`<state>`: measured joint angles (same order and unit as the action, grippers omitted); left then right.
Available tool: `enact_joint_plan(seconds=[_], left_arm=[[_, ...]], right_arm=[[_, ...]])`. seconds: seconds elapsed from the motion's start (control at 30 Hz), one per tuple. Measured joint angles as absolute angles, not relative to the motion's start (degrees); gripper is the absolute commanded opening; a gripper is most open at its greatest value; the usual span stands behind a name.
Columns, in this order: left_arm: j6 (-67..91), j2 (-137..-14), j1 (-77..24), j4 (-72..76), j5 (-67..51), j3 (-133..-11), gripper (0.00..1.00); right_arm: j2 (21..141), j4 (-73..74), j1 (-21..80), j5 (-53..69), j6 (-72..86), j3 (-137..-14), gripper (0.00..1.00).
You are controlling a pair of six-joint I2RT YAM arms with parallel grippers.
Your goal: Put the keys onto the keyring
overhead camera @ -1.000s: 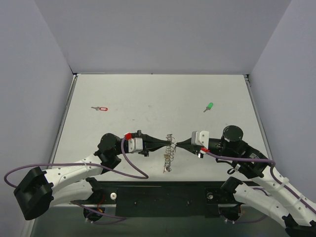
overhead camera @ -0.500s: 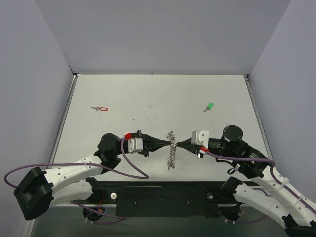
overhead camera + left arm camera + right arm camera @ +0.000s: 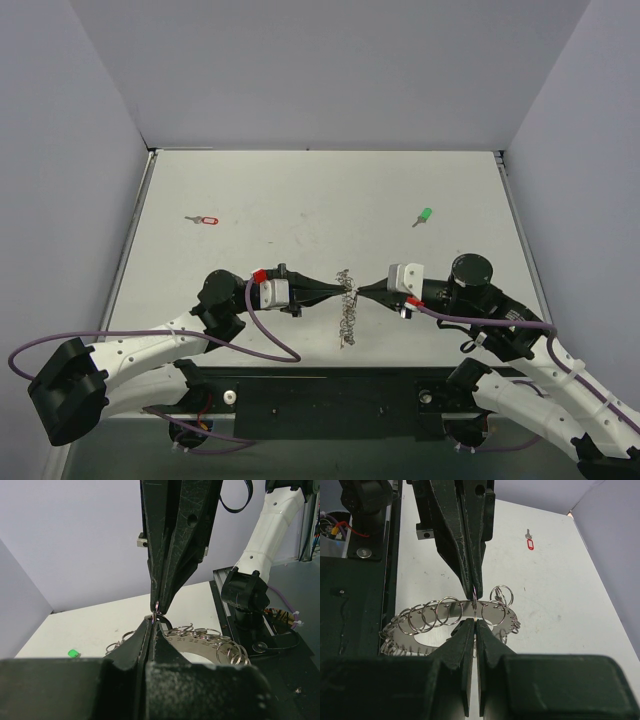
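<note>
The keyring [image 3: 346, 305] is a flat numbered silver ring strung with many small split rings; it hangs between my two grippers above the near middle of the table. It also shows in the left wrist view [image 3: 210, 642] and the right wrist view [image 3: 445, 622]. My left gripper [image 3: 338, 291] and right gripper [image 3: 356, 291] meet tip to tip, both shut on the same small split ring of the keyring. In the wrist views the left gripper [image 3: 152, 621] and the right gripper [image 3: 476, 620] pinch it edge-on. A red-headed key [image 3: 204, 220] lies far left; a green-headed key [image 3: 424, 216] lies far right.
The red-headed key also shows in the right wrist view [image 3: 529, 543]. The green head shows in the left wrist view [image 3: 73, 653]. Grey walls close the table on three sides. A black rail [image 3: 330, 395] runs along the near edge.
The hanging part of the keyring has swung slightly. Both grippers have stayed in place, shut on the ring.
</note>
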<state>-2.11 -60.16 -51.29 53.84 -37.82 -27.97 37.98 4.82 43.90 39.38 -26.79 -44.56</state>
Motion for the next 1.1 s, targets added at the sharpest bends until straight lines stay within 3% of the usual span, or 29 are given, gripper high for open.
enact_joint_plan(seconds=[1.1], left_arm=[[-2.15,-60.36,-51.29,53.84,-37.43,-27.97,0.0]], right_arm=[[38.02,3.46,43.92,39.4,-25.56,-44.56,0.0]])
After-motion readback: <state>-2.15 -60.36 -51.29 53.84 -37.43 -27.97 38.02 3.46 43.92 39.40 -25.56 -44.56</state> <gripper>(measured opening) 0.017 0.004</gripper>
